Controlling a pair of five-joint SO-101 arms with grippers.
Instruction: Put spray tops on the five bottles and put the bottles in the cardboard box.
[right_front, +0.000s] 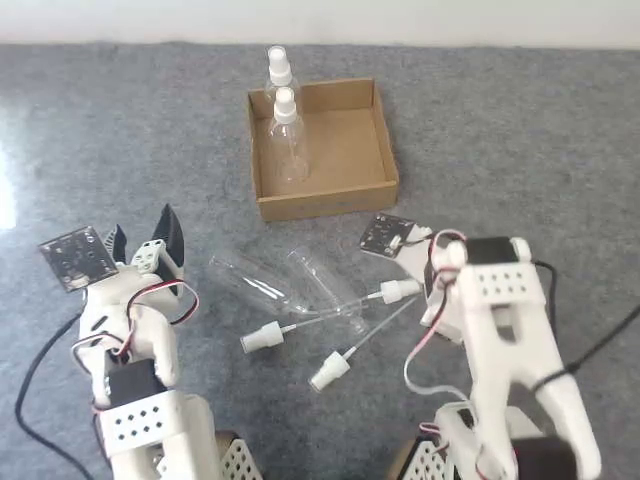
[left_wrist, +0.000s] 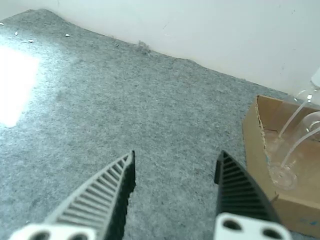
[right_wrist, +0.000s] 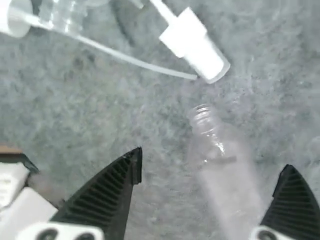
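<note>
Looking down, I see the grey tabletop (right_front: 520, 120) with the cardboard box (right_front: 325, 198) at its far middle. My left tool (left_wrist: 177, 157) is spread wide over bare tabletop, off to the box's left. My right tool (right_wrist: 214, 160) is spread wide too, and a topless bottle (right_wrist: 222, 172) lies between its fingers. One capped bottle (right_front: 290, 145) stands in the box. A second capped bottle (right_front: 280, 70) stands at the box's far left corner. Two bare bottles (right_front: 245, 280) (right_front: 322, 280) lie between the arms, beside three loose spray tops (right_front: 263, 338) (right_front: 330, 372) (right_front: 400, 291).

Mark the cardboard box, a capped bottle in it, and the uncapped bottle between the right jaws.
cardboard box (right_front: 325, 200), high view, front wall.
capped bottle (right_front: 291, 152), high view, clear body.
uncapped bottle (right_wrist: 204, 117), right wrist view, threaded neck.
</note>
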